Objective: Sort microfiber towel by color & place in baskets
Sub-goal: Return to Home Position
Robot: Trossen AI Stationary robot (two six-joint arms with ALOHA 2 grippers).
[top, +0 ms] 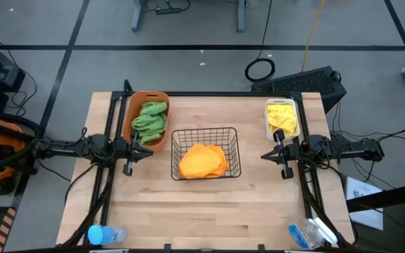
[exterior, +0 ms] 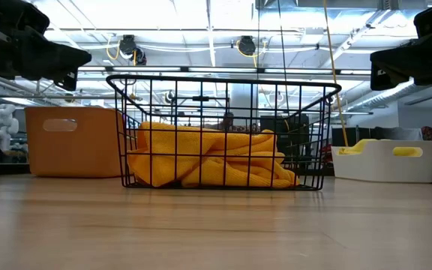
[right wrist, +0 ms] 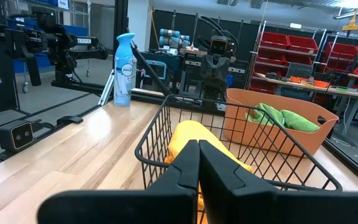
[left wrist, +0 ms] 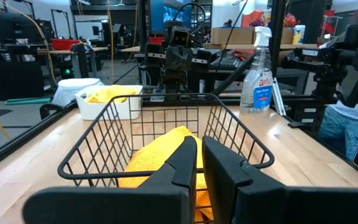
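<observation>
Both arms are being held level above the tabletop (top: 209, 211) and clear of it. Each is reaching in from its own side edge toward the middle, so that the two grippers are being pointed at one another across the black wire basket (top: 204, 131). The left gripper (top: 148, 153) is being held just off the basket's left side, close to the near end of the orange tub (top: 153, 145). In its wrist view its fingers (left wrist: 182, 165) are being kept pressed almost together, with only a thin slit between them, and nothing is being pinched. The right gripper (top: 266, 155) is being held off the basket's right side, just nearer than the white bin (top: 283, 102). Its fingers (right wrist: 182, 168) are being kept pressed together and are likewise empty. The basket is sitting in the middle of the tabletop, and a crumpled orange towel (top: 202, 160) is being carried inside it. The tub is standing along the left edge toward the far-left corner and is being filled by green towels (top: 150, 118). The bin is standing near the far-right corner with a yellow towel (top: 282, 118) lying in it. A blue spray bottle (top: 103, 234) is standing at the near-left corner, and a clear spray bottle (top: 313, 232) is standing at the near-right corner.
</observation>
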